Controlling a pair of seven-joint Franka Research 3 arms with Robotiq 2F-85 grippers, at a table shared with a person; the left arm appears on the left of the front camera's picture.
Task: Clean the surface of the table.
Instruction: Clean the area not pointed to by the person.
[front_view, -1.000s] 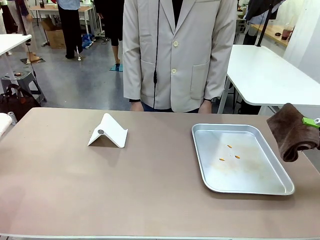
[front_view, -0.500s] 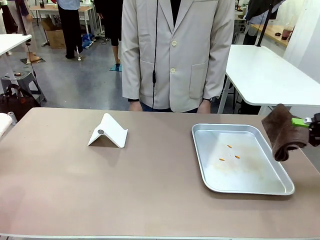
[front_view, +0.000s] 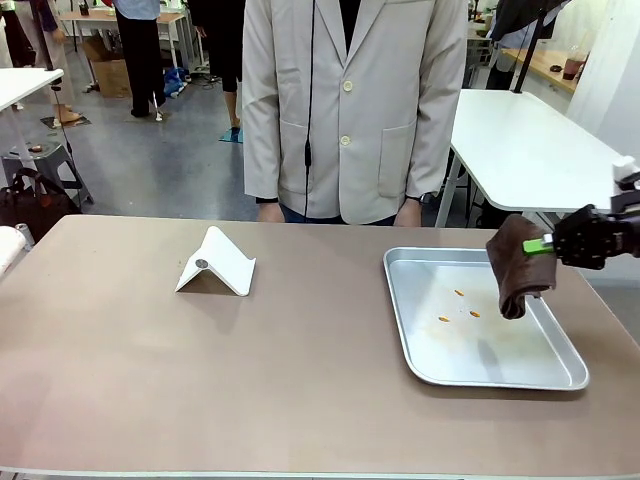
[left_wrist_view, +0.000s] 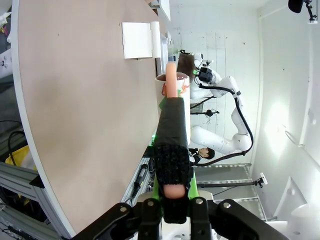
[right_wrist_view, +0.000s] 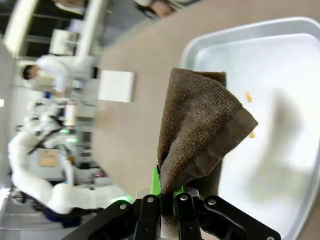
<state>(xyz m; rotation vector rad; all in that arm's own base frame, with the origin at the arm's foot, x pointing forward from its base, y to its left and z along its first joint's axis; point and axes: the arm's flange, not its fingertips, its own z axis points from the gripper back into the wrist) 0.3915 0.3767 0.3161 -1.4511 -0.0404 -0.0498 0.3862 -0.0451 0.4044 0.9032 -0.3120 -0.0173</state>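
Note:
The table has a wide brownish top. My right gripper comes in from the right, shut on a brown cloth that hangs over the right part of a steel tray. In the right wrist view the cloth bunches up from the shut right gripper, above the tray and its orange crumbs. My left gripper is off the table's edge, shut on a long tool with a black textured sleeve and peach-coloured ends.
A white folded stand sits left of centre on the table. A few orange crumbs lie in the tray. A person in a beige jacket stands at the far edge, hands down near it. White tables stand behind.
My right gripper has carried the brown cloth leftward, from beyond the table's right edge to over the tray's right side. The tray, the stand and the person stay put.

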